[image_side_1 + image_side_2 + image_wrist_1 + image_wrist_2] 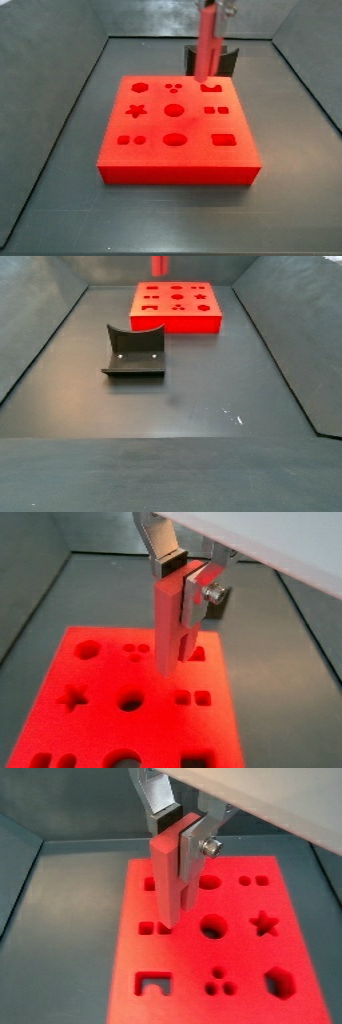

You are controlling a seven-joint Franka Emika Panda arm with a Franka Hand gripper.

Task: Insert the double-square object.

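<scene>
Large flat red block with shaped holes (178,130) lies on the dark floor; both side views show the dark grey curved holder (135,352), standing well apart from it. Both wrist views show the gripper (185,574) above the block, silver-plate fingers (209,840) clamped on the long slender red-pink double-square object (171,622), which hangs upright over the holes.

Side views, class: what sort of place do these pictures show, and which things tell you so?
Probably a robot test cell: dark walls enclose a grey floor bearing only a red block with shaped holes and a dark holder, while a gripper holds a red peg above the block.
</scene>
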